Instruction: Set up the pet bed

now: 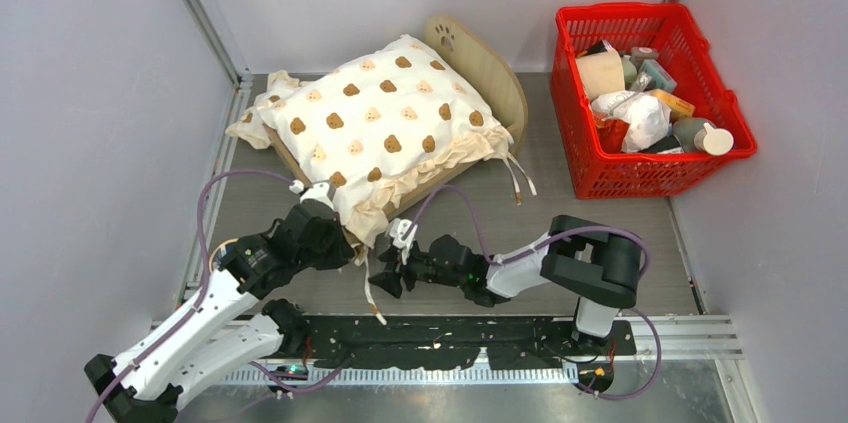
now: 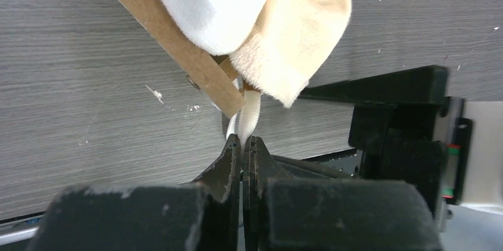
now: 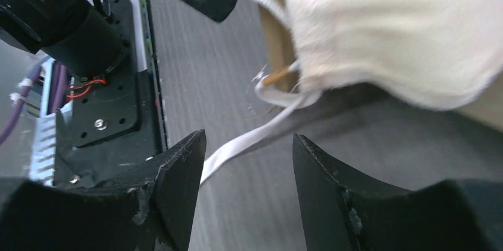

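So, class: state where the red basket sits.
In the top view, the red basket sits far right, just beyond the headboard of the pet bed.

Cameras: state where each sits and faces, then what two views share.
Top external: high behind the robot, facing down on the table; left arm and right arm reach the pet bed.
Left wrist: on that arm, facing along the shut left gripper pinching a white tie.
Right wrist: on its arm, facing past the open right gripper at the bed's wooden corner.
Shared: both wrist views show that corner and cushion ruffle.
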You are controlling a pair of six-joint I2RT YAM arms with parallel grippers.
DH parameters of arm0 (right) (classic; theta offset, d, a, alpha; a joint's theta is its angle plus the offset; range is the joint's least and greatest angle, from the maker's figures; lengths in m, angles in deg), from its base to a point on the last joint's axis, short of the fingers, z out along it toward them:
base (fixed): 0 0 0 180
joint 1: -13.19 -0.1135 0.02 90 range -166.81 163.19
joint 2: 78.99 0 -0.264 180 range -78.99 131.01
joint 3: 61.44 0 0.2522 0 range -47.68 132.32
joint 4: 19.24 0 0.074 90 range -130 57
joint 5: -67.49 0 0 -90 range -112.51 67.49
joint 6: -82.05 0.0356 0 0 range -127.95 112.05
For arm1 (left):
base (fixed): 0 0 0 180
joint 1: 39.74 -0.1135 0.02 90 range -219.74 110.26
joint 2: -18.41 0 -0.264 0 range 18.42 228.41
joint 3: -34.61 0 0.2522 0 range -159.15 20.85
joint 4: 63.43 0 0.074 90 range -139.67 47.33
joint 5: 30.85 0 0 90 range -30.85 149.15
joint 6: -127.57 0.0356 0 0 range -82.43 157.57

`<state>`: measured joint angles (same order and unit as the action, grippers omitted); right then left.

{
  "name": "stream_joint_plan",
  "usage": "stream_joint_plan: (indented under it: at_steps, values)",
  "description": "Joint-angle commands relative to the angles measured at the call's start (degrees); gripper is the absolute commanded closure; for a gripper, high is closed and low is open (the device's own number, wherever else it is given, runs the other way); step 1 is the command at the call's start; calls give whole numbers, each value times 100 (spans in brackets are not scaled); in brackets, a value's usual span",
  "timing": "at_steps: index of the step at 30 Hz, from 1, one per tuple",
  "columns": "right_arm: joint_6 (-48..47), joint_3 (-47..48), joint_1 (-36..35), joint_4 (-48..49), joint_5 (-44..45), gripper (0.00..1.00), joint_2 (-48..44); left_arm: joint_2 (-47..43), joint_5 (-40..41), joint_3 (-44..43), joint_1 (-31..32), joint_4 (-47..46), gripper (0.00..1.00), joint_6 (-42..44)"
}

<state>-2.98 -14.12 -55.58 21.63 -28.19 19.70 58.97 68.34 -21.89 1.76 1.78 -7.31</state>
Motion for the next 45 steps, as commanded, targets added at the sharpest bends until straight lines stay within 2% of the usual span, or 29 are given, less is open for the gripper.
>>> stream_joint_plan:
  at_steps: [1,10,16,18,20,22,23,24,25,28,35,45]
  values:
    - [1405,106,-242,613,523,38,529,-145,12,106,-36,-69,100,-146]
    - [1893,416,-295,1039,1049,33,1426,-102,47,-13,-36,-110,100,-109]
    - [2118,784,-301,1150,945,34,1941,-61,133,-63,-36,-154,100,-110]
    - [2124,784,-305,1005,1076,39,1925,-39,189,-101,-36,-127,100,-108]
    - [2106,670,-289,911,1205,49,1853,-37,353,-213,-36,-52,100,-96]
    - [2079,514,-260,813,1427,75,1733,-35,625,-422,-36,68,100,-24]
    - [2034,478,-229,696,1450,81,1697,-23,779,-549,-36,134,100,39]
    - [2008,452,-157,605,1465,91,1653,1,932,-728,-36,224,100,86]
    - [1942,455,-45,444,1455,93,1653,59,1123,-909,-36,306,100,124]
    - [1788,563,192,387,1258,95,1749,218,1359,-1383,-36,517,100,193]
    - [1347,950,557,62,1192,95,1833,151,1504,-1621,-36,472,100,270]
    - [1538,1036,745,53,1580,95,2127,-69,1644,-2179,-36,801,100,299]
